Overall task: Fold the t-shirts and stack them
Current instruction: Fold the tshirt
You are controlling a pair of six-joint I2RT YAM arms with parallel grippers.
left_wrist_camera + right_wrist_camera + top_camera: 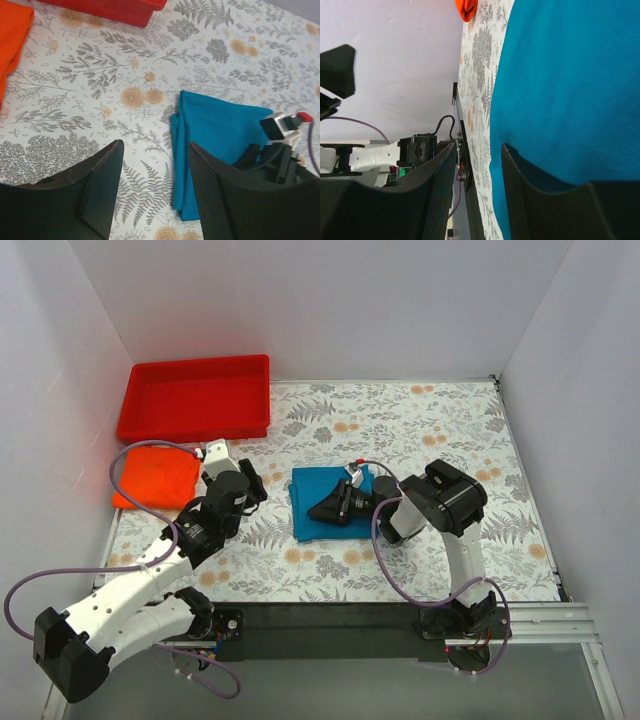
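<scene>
Teal-blue cotton, folded into a compact rectangle, lies flat near the middle of the table: this teal t-shirt [315,490] is the one I am working on. My right gripper [478,148] is low over its middle, towards the left edge, with the jaws apart. Both fingers sit over the cloth, one above the other, and nothing is pinched between them. The orange-red t-shirt [155,478] is also folded. It rests well apart at the left side of the floral tablecloth [420,430], just in front of the red plastic tray [195,365]. My left gripper [156,145] hovers between the two shirts, partly open and empty, above bare tablecloth beside the teal shirt's left edge.

As I judge it, the folding looks finished and the stacking is left, so the risks come from that move.

- **Pinching one layer:** If my right jaws close on the top layer alone, lifting would peel the fold open and I would have to refold.
- **Holding one edge:** Soft cloth carried by a single edge will hang and sag, so it could land crumpled or skewed on the orange one.
- **Dragging:** Pulling it across the tablecloth could bunch the leading edge.
- **Left arm in the way:** My left arm is in the path between the shirts, and if it does not clear or take its share, the two arms could meet.
</scene>
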